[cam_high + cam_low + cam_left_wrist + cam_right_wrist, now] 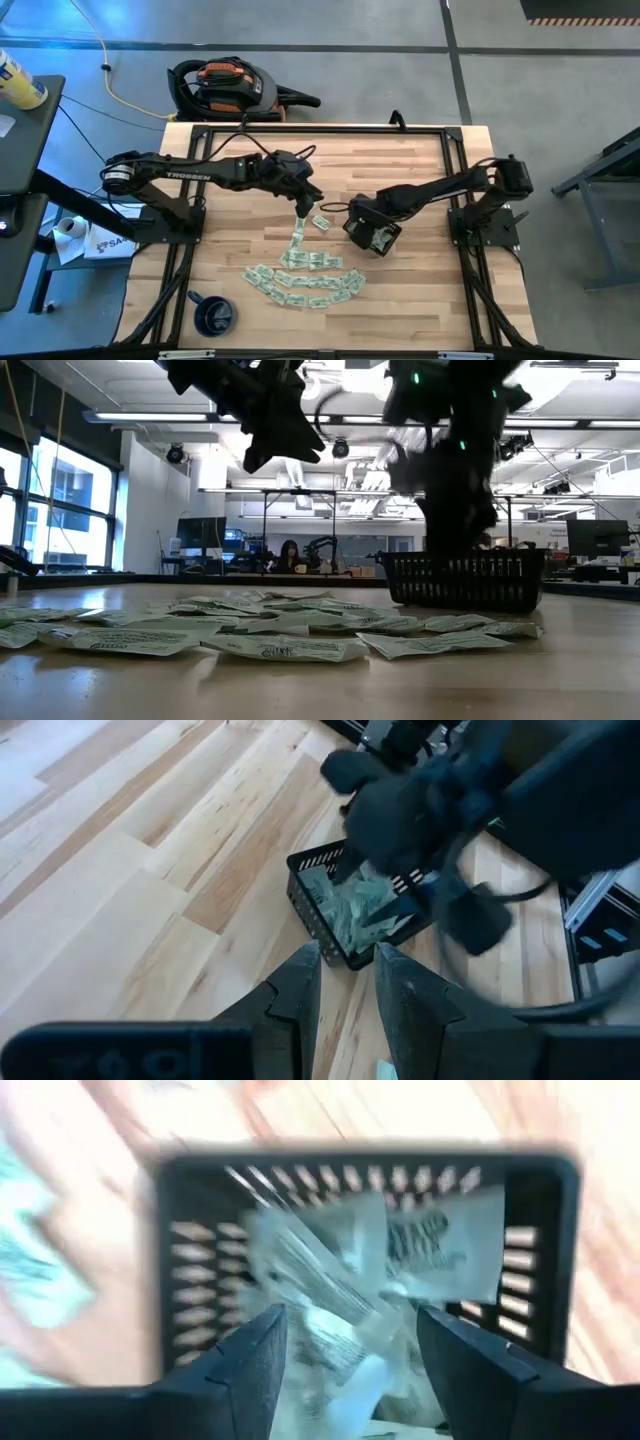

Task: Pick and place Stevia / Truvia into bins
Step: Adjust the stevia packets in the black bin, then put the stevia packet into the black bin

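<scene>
1. Mostly, the black tray [374,236] is covered in the high view by the right gripper [368,228], which hangs directly over it; only the tray's 9 o'clock and 4 o'clock corners, with pale sachets inside, show.
2. Blur softens the right wrist view, yet the right gripper's two fingers [250,1370] stand apart with nothing between them, above the sachets heaped in the tray [200,1280]. Print on those sachets cannot be read.
3. From the low view, the tray [465,582] stands at the 3 o'clock side of the table, its slotted wall plain, its contents hidden behind that wall.
4. Up above the sachets in the high view, the left gripper [306,195] is raised off the table. Its fingers [300,995] show a narrow gap in the left wrist view with nothing held; a green scrap at the picture's bottom edge is cut off and cannot be made out.
5. Loose sachets [300,280] lie in an arc toward 6 o'clock of the table's middle, with a strip running up toward the left gripper and one sachet [321,222] just beside the tray at its 9 o'clock.
6. A dark blue mug [213,313] sits near the table's 7 o'clock corner, well apart from the tray.
7. White lettering "TROSSEN" is readable on the left arm [190,175].
8. Beyond the table at 12 o'clock an orange and black vacuum [225,85] rests on the floor; in the low view a person [289,556] sits far off in the room.
</scene>
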Robot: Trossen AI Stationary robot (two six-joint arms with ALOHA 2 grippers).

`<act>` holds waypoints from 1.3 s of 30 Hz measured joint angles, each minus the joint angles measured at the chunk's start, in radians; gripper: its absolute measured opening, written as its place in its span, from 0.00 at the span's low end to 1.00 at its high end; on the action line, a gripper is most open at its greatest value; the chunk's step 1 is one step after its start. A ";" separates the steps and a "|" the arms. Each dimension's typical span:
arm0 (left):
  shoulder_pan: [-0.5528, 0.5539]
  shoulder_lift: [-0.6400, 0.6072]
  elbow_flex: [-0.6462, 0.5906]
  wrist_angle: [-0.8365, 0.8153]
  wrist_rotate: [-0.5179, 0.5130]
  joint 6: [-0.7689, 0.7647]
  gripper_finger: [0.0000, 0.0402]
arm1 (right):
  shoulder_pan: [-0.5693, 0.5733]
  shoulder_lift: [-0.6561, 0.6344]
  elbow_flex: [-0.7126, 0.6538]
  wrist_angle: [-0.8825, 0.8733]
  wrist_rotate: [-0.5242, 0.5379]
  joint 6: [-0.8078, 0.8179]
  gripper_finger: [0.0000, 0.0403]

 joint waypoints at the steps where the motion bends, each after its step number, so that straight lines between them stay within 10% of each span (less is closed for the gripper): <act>1: 0.000 0.000 0.000 0.000 0.000 0.000 0.33 | 0.001 -0.009 0.019 -0.020 0.000 -0.001 0.54; 9: 0.002 0.000 0.000 0.000 -0.019 0.000 0.33 | 0.021 -0.031 0.151 -0.258 0.100 -0.130 0.54; 26: 0.002 0.001 0.000 0.000 -0.052 -0.001 0.33 | 0.023 0.158 0.096 -0.183 0.070 -0.175 0.54; 39: 0.002 0.001 0.000 0.000 -0.053 -0.005 0.33 | 0.037 0.051 0.169 -0.300 0.066 -0.163 0.54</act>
